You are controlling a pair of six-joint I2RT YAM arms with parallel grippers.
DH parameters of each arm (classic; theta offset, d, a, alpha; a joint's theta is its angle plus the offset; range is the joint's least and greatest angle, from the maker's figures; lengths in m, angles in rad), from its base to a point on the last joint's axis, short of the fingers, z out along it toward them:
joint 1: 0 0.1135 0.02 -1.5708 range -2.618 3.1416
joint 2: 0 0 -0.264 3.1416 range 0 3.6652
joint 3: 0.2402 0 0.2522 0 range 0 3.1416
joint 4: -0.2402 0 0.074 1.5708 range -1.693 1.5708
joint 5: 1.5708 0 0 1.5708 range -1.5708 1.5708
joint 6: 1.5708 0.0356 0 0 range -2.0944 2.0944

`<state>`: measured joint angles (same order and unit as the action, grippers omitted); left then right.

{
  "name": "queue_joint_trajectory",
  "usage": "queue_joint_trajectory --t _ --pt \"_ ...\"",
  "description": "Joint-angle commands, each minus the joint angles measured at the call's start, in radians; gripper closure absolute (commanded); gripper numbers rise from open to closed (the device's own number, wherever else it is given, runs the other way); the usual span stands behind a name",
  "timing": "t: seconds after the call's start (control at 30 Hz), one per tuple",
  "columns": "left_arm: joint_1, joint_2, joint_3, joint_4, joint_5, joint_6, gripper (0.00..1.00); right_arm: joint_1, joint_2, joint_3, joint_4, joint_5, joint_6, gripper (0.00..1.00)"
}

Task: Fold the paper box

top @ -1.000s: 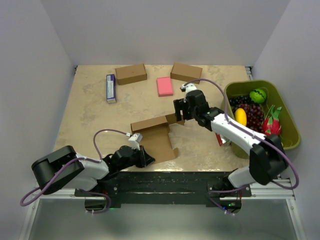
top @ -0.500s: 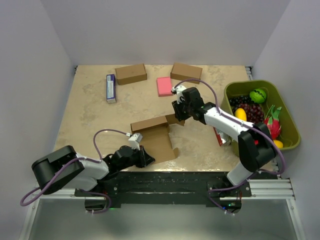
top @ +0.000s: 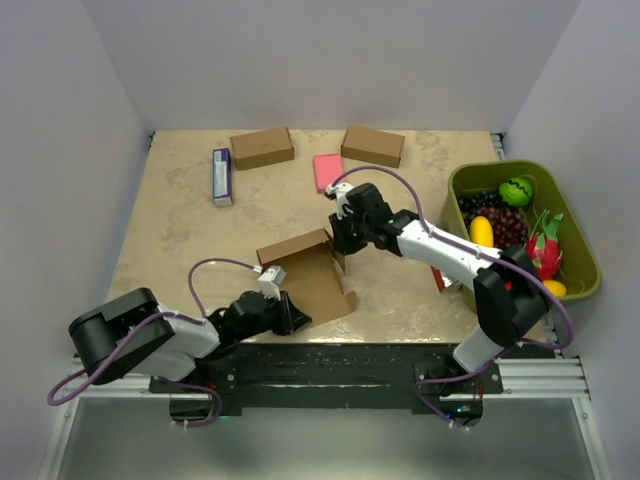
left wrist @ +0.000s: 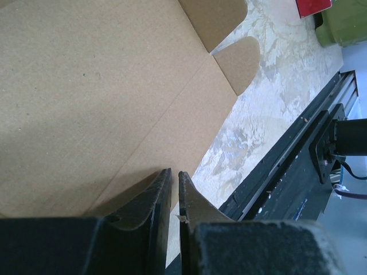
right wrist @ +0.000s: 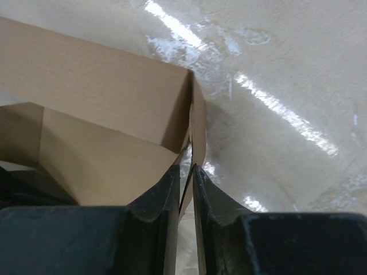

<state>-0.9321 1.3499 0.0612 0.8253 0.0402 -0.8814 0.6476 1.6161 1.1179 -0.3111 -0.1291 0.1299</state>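
The paper box [top: 308, 278] is a partly folded brown cardboard sheet lying near the table's front edge, with its back wall [top: 293, 246] standing up. My left gripper [top: 291, 318] lies low at the sheet's near edge and rests shut on top of it. In the left wrist view the flat panel [left wrist: 103, 86] fills the left and upper part of the frame, and the left gripper [left wrist: 174, 173] rests shut on top of it near its edge. My right gripper [top: 339, 238] is at the box's far right corner, shut on a thin side flap. That flap [right wrist: 198, 123] runs between the fingers of the right gripper [right wrist: 186, 168] in the right wrist view.
Two ready-made brown boxes [top: 262, 147] [top: 372, 145] and a pink pad [top: 326, 171] sit at the back. A blue-and-white carton [top: 222, 176] lies back left. A green bin [top: 583, 268] of fruit stands at the right, with a red item [top: 440, 279] beside it.
My right gripper has moved left to the box's far right corner and shut on the side flap. The back wall has shifted a little left. The left arm has stayed put.
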Motion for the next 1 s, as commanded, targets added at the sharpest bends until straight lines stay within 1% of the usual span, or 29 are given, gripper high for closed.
queue_joint_trajectory --t 0.0,0.2,0.4,0.43,0.5,0.53,0.63,0.67,0.73,0.77,0.83,0.87,0.9,0.93,0.97 --pt "-0.007 0.032 -0.011 -0.078 0.001 0.007 0.85 0.029 -0.035 -0.009 0.003 -0.047 0.063 0.82" --pt "-0.007 0.034 0.0 -0.077 0.003 0.019 0.85 0.049 -0.038 -0.01 -0.003 -0.029 0.109 0.83" --pt "-0.007 0.006 0.051 -0.146 -0.013 0.056 0.85 0.064 -0.053 -0.036 0.033 -0.03 0.155 0.82" --pt "-0.007 0.005 0.06 -0.156 -0.011 0.058 0.85 0.066 -0.053 -0.046 0.036 -0.009 0.165 0.82" --pt "-0.007 -0.006 0.074 -0.172 -0.014 0.074 0.85 0.064 -0.045 -0.049 0.038 0.011 0.168 0.84" --pt "-0.007 -0.012 0.08 -0.192 -0.017 0.079 0.85 0.064 -0.042 -0.053 0.037 0.038 0.171 0.88" --pt "-0.007 -0.047 0.106 -0.235 -0.02 0.093 0.83 0.066 -0.027 -0.061 0.032 0.091 0.177 0.93" --pt "-0.007 -0.07 0.117 -0.25 -0.022 0.102 0.81 0.064 -0.025 -0.063 0.026 0.104 0.178 0.96" --pt "-0.007 -0.098 0.155 -0.308 -0.025 0.111 0.75 0.064 -0.024 -0.064 0.024 0.118 0.18 0.98" --pt "-0.007 -0.13 0.169 -0.33 -0.028 0.128 0.68 0.064 -0.025 -0.064 0.02 0.126 0.18 0.99" --pt "-0.007 -0.162 0.221 -0.408 -0.034 0.143 0.61 0.066 -0.028 -0.066 0.017 0.126 0.183 1.0" --pt "-0.007 -0.197 0.239 -0.435 -0.037 0.162 0.54 0.064 -0.028 -0.063 0.01 0.149 0.185 1.0" --pt "-0.007 -0.216 0.277 -0.463 -0.037 0.171 0.5 0.064 -0.03 -0.061 0.007 0.152 0.185 1.0" --pt "-0.007 -0.234 0.298 -0.524 -0.039 0.179 0.46 0.064 -0.03 -0.059 0.004 0.154 0.186 1.0" --pt "-0.007 -0.274 0.317 -0.554 -0.037 0.194 0.39 0.064 -0.033 -0.058 0.003 0.155 0.185 1.0"
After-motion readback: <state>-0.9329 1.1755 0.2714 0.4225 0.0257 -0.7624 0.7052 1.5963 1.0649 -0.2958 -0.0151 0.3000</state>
